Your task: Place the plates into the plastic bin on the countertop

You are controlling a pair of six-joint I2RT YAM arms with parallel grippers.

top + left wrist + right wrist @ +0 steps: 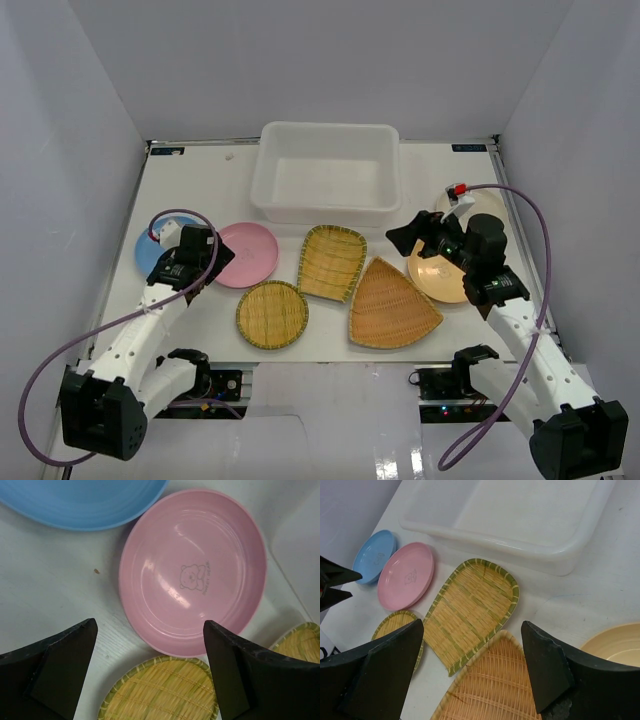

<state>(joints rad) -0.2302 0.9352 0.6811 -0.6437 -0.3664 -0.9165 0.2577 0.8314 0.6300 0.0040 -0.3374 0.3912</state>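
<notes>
- Jaws first: left gripper (150, 626) stands wide open with nothing between its fingers, and right gripper (472, 625) is spread open too, holding nothing.
- Bin (325, 212) sits at the middle of the countertop's (200, 190) far edge. Nothing shows inside it, and all seven plates and trays lie flat in front of it.
- Left side: pink plate (192, 570) lies straight ahead of the left jaws, its near rim framed between the two fingertips in the wrist view.
- Blue plate (80, 500) is just beside the pink one toward the left edge, and round tray (160, 692) just beside it toward the near edge.
- Pink is round, so there is no long axis to fuss over. By my read the rim is the grab, and the left arm is plainly the nearer one.
- Right side: the jaws point toward the spot where rectangular tray (470, 605) meets fan tray (490, 685), both showing between the fingers.
- The rectangular tray's long axis runs from the near edge up toward the bin, tilted a touch. In the wrist view the open fingers straddle it the short way, which looks like the handy approach.
- Yellow-orange plate (440, 275) and cream plate (482, 205) sit near the right edge, beside the right arm.
- From both grippers the bin lies farther on, toward the far edge.
</notes>
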